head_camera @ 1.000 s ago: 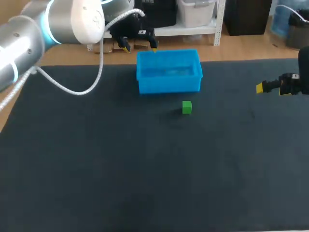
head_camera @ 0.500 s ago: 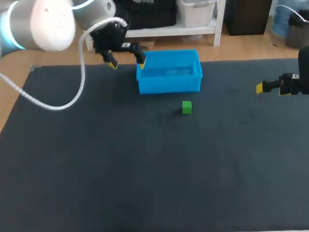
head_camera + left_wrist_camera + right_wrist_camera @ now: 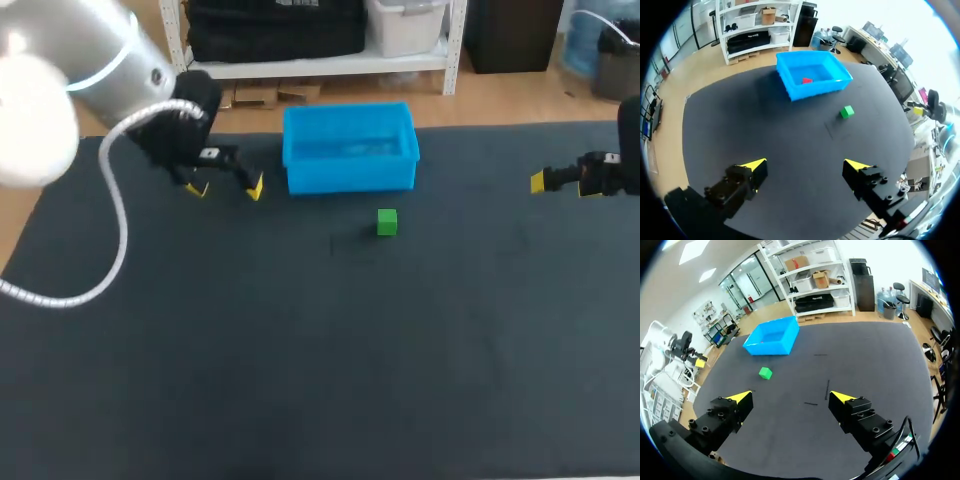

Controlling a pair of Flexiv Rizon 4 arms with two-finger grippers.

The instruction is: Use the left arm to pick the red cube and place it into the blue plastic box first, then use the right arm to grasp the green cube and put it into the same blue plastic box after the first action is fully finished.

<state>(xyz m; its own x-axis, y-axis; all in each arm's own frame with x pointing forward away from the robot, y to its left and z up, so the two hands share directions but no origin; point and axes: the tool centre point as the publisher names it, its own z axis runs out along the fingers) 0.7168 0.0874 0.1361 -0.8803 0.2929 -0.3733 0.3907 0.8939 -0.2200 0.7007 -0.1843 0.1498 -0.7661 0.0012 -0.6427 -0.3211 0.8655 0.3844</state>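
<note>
The blue plastic box [image 3: 349, 148] stands at the table's far middle. In the left wrist view the red cube [image 3: 806, 80] lies inside the box [image 3: 812, 75]. The green cube [image 3: 387, 222] rests on the dark mat just in front of the box, also in the left wrist view [image 3: 846, 111] and right wrist view [image 3: 765, 373]. My left gripper [image 3: 224, 188] hangs open and empty left of the box. My right gripper [image 3: 560, 181] stays open at the far right, well away from the green cube. The right wrist view holds the box [image 3: 772, 337] far ahead of that gripper [image 3: 790, 400].
The dark mat [image 3: 320, 340] covers the whole table. Thin dark marks [image 3: 827, 389] lie on the mat between my right gripper and the green cube.
My left arm has drawn back from over the box, leftward and toward the near side, its gripper open and empty. The right arm and green cube have not moved.
</note>
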